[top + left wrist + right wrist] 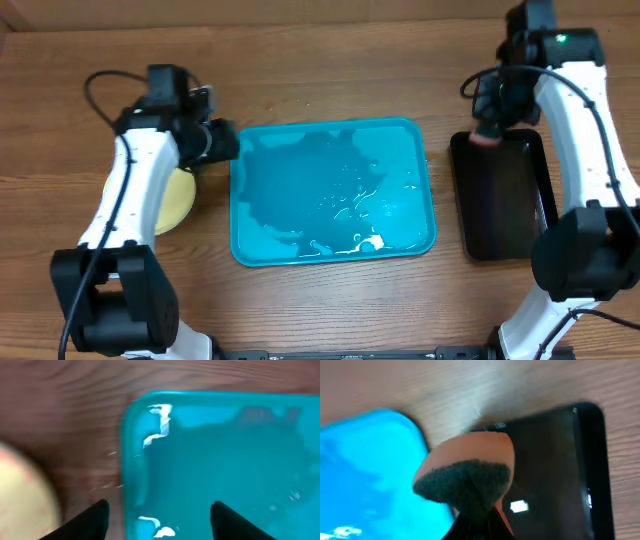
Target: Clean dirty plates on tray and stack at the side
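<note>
The turquoise tray (333,190) lies mid-table, wet, with no plate on it; it also shows in the left wrist view (225,460) and the right wrist view (365,470). A pale yellow plate (176,200) lies on the table left of the tray, mostly under my left arm; its edge shows in the left wrist view (20,497). No pale blue-white plate shows. My left gripper (222,143) (160,520) is open and empty over the tray's far left corner. My right gripper (488,130) (480,527) is shut on a pink sponge (470,470) with a dark scrub face, above the black tray.
A narrow black tray (503,195) (555,460) lies right of the turquoise tray. Water patches and a white fleck (368,242) sit in the turquoise tray near its front edge. Both arm bases stand at the table's front corners.
</note>
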Controlling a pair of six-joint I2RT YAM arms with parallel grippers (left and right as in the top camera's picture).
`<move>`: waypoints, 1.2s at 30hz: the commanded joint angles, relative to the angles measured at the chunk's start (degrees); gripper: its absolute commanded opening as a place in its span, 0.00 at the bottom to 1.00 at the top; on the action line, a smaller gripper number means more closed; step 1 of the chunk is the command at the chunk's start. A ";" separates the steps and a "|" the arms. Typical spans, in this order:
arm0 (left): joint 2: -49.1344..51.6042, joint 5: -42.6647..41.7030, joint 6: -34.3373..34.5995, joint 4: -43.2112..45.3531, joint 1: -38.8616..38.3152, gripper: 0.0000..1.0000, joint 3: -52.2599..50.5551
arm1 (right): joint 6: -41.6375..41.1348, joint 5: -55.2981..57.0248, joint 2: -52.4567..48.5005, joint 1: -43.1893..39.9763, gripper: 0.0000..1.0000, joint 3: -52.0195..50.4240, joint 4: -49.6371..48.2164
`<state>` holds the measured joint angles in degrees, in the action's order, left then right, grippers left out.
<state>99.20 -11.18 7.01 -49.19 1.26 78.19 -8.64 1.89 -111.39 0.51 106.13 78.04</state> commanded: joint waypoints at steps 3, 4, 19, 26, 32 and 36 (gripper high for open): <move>-1.07 -0.68 -5.77 1.36 -7.52 0.70 1.79 | 9.16 3.45 0.15 -0.79 0.04 -13.16 -8.04; -1.07 -0.68 -5.77 1.55 -8.20 0.71 1.79 | 9.16 3.45 0.15 -1.38 0.04 -15.19 -9.51; -1.07 -0.68 -5.77 2.78 -9.18 0.82 1.79 | 16.22 3.43 0.17 -8.15 0.13 -28.24 -17.55; -1.07 -0.66 -5.77 2.75 -9.18 1.00 1.79 | 15.93 2.95 3.80 -7.87 1.00 -20.09 -10.32; -1.07 -0.68 -5.33 2.75 -9.18 1.00 1.79 | 15.93 -1.53 17.94 -7.87 1.00 -10.10 -4.13; -1.07 -0.66 -5.33 2.75 -9.18 1.00 1.79 | 15.93 -6.84 28.35 -7.87 1.00 -9.29 -4.17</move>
<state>99.20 -11.40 2.35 -46.68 -7.79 78.81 7.29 0.10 -89.12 -7.46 95.90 73.58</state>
